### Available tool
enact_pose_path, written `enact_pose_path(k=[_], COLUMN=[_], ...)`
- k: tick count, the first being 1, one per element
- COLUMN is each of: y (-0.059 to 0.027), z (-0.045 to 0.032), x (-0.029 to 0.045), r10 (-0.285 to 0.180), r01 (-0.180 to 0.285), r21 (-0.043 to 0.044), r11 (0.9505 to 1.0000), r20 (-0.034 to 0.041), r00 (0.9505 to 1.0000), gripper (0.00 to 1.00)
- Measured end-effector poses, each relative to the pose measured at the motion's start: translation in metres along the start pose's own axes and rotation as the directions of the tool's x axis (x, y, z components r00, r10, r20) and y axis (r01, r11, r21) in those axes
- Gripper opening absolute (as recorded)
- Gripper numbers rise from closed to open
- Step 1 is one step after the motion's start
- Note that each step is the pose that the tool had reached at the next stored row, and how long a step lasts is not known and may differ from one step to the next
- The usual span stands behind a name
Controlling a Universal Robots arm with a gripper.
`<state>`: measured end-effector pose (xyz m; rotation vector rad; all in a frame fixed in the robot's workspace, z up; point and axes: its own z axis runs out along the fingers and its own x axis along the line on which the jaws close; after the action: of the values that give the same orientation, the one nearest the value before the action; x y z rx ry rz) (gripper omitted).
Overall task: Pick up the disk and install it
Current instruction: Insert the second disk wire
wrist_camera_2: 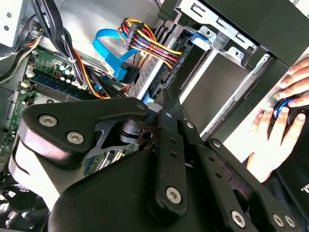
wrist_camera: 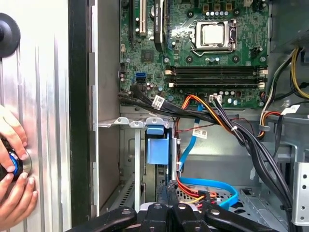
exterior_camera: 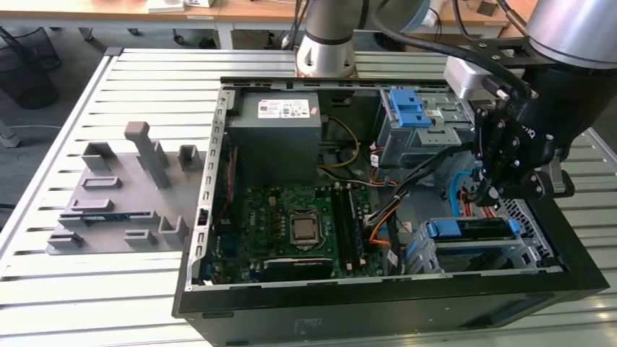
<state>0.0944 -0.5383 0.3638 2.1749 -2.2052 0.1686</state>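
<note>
The disk [exterior_camera: 470,230] is seen seated in a metal bay at the near corner of the open computer case [exterior_camera: 386,307], on the exterior view's right. Its blue plastic carrier is turned upward. In the first wrist view the disk [wrist_camera: 157,150] is seen edge-on, its blue tab standing between the bay's metal walls. The gripper [exterior_camera: 489,194] is held just above the disk, on the far side of it. In both wrist views its jaws are pressed together, and nothing is seen between them [wrist_camera: 169,187] [wrist_camera_2: 164,99]. Whether the fingertips touch the carrier cannot be told.

A blue flat cable [wrist_camera: 212,186] and a bundle of red, yellow and black wires [wrist_camera_2: 149,41] are routed close beside the bay. The green motherboard [exterior_camera: 299,224] is laid on the case floor to the exterior view's left of the disk, with its processor [wrist_camera: 212,35] uncovered. Beyond the motherboard a grey power-supply box [exterior_camera: 274,137] is mounted at the far side of the case. A grey cage with blue latches [exterior_camera: 415,119] is fixed beside it, far from the disk's bay.

The case is set on a slatted metal table [exterior_camera: 126,296]. A grey moulded fixture [exterior_camera: 115,199] lies on it, well apart, on the exterior view's left. A person's hands [wrist_camera: 12,164] are seen outside the case wall, closed around a small round blue-ringed object.
</note>
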Motion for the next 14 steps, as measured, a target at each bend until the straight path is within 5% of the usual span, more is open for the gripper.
enact_pose_path(k=[14], y=[0.0], z=[-0.0053], x=[-0.0148], r10=[0.0], r01=[0.0], r21=[-0.0001], r11=[1.0], r20=[0.0], r00=[1.0], gripper=[0.11])
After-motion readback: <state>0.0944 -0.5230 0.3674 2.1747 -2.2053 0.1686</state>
